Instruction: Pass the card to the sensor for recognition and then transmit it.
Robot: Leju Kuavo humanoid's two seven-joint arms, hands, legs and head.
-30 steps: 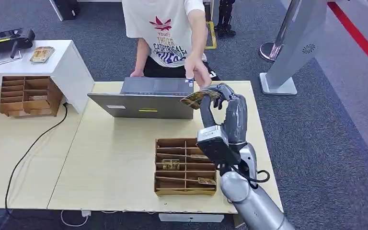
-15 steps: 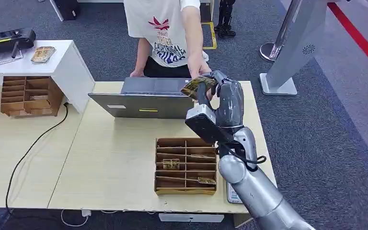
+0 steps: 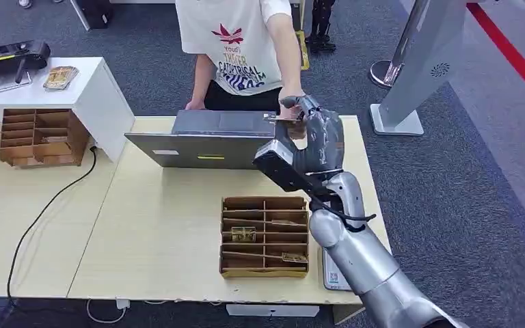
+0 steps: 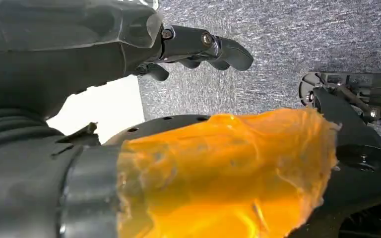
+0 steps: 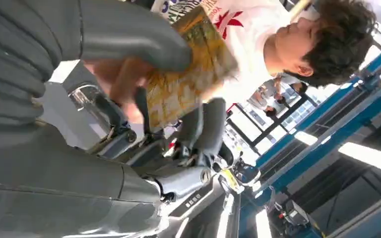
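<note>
Since a second ago the right arm has pushed further out over the desk, so the card (image 3: 281, 120) now sits over the far edge of the table, right by the back corner of the laptop (image 3: 205, 140), and the person's hand (image 3: 291, 96) has come down until it's touching the far end of it. Before, that hand was still a bit above the card.

Card is gold/yellow patterned. The right hand (image 3: 311, 133) is grasping it: in the right wrist view you can see the card (image 5: 191, 69) pinched with the thick grey thumb (image 5: 134, 47) across one face and the darker fingers (image 5: 206, 126) behind the other. Can't tell from these shots how firmly the person has hold of their end.

The left hand (image 4: 198, 47) hangs over grey carpet with its fingers fully open and nothing in them.

Stuff around it: person in a white printed t-shirt (image 3: 229, 41) sits at the far side of the table (image 3: 157, 225), their other hand resting by the laptop. A cardboard divider tray (image 3: 264, 237) sits near the robot's side of the table with a couple of cards lying in its slots. Off to the left a similar tray (image 3: 37, 137) sits next to a white cabinet (image 3: 102, 96).
</note>
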